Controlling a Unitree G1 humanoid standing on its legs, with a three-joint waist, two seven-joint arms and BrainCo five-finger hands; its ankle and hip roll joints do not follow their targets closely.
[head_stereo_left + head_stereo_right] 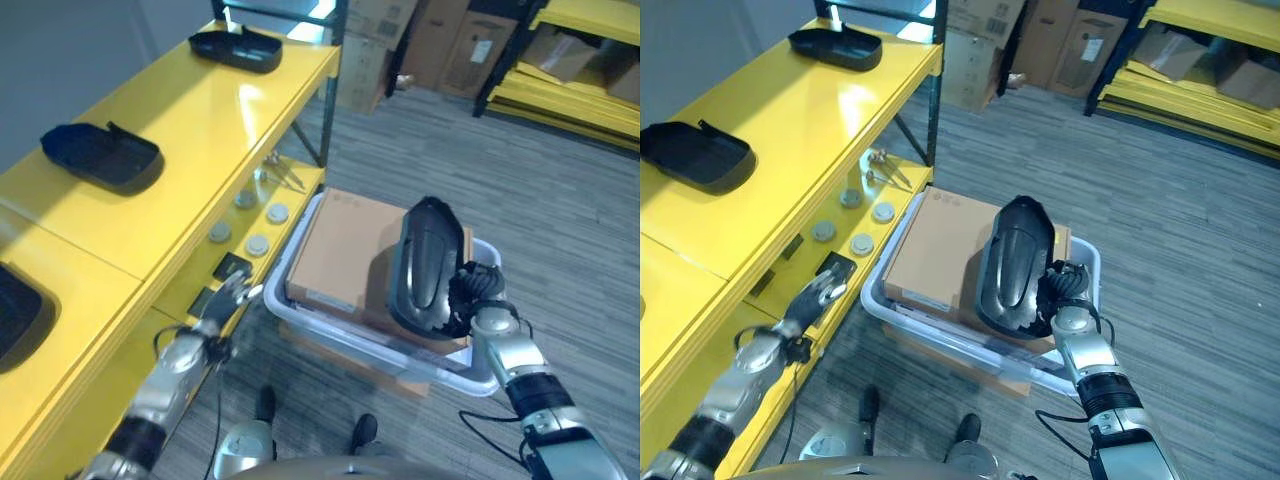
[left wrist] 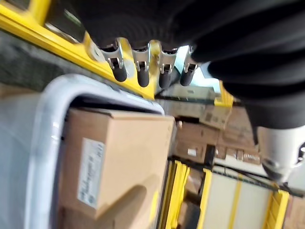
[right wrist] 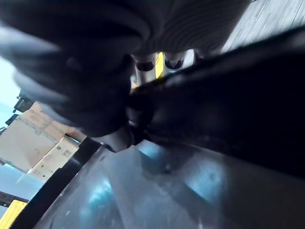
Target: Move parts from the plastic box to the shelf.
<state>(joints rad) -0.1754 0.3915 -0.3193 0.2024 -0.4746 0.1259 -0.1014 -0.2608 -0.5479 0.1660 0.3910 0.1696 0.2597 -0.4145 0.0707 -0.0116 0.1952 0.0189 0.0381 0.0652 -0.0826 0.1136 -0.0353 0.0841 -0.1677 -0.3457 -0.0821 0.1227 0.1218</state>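
**Left eye view: black part lifted on end at the box, shelf placement still to come**

Left eye view shows the right robot hand point(image 1: 470, 295) curled round the lower edge of a long black part point(image 1: 425, 265), which stands tilted up on end over the brown carton point(image 1: 340, 250) inside the white plastic box point(image 1: 300, 325). The right wrist view bears this out: dark fingertips wrap the part's rim, with its glossy inner face just past them. The left robot hand point(image 1: 228, 298) hangs with fingers straight and relaxed, holding nothing, between the box's near corner and the edge of the yellow shelf point(image 1: 200, 130); its wrist view shows the fingers in a loose row above the box rim.

Judging by this, the step in hand is the lift out of the box. Two similar black parts point(image 1: 105, 155) point(image 1: 235, 48) already lie on the shelf's top surface, well apart, with bare yellow between them. The next move would call for carrying the part leftward across the box and over the shelf edge, likely laying it flat in an open stretch.

Whether the part's bottom end still touches the carton is hidden behind the hand. A dark shape is cut off at the left frame edge. Small round pieces on the lower shelf level are too small to identify.
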